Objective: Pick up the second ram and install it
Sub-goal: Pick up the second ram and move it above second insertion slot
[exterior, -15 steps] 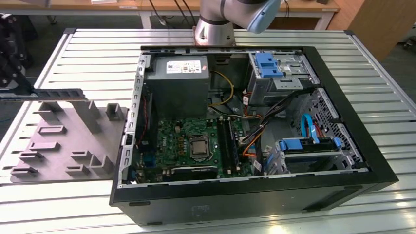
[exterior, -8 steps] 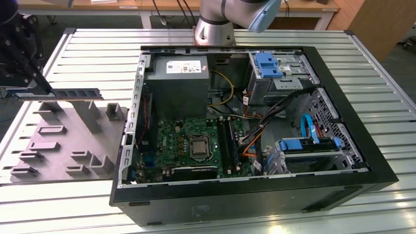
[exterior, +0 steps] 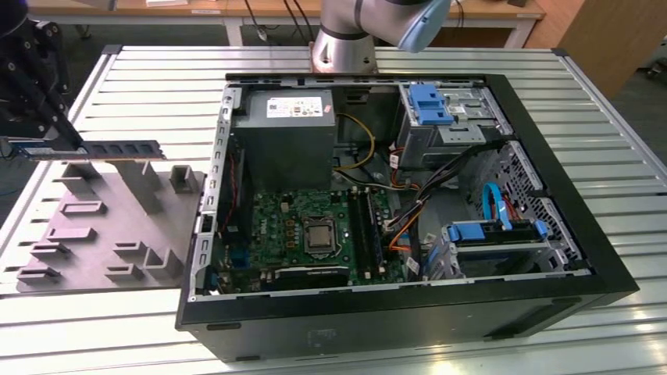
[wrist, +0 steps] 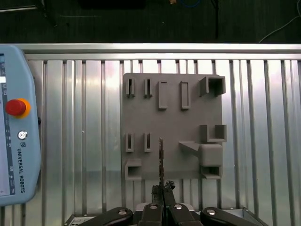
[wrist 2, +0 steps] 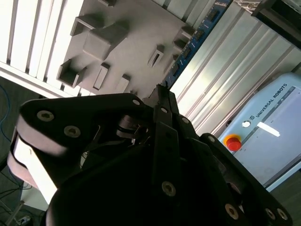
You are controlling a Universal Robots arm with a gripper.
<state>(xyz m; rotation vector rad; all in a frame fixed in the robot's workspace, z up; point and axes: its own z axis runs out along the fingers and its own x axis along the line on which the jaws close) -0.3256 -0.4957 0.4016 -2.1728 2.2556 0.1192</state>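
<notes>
Jaws: pinched around the middle of the second ram (exterior: pixel 115 149).
Gripper position: the gripper (exterior: pixel 47 145) is held high above the grey fixture tray (exterior: pixel 115 226).
Ram position: the second ram is carried level and on edge at the exterior view's left; it is seen edge-on in the first wrist view.
Tray position: laid on the slatted metal table (exterior: pixel 604 101), just beside the open computer case (exterior: pixel 365 328).
Inside the case: the motherboard (exterior: pixel 302 226) is seen, well apart from the ram.

A gray tray (exterior: pixel 115 223) with small blocks sits on the ribbed metal table (exterior: pixel 583 101), on the exterior view's left. Just beside it, on that view's right, a black computer case (exterior: pixel 417 328) lies open. A green board (exterior: pixel 302 226) and a gray box (exterior: pixel 281 148) are inside.
</notes>
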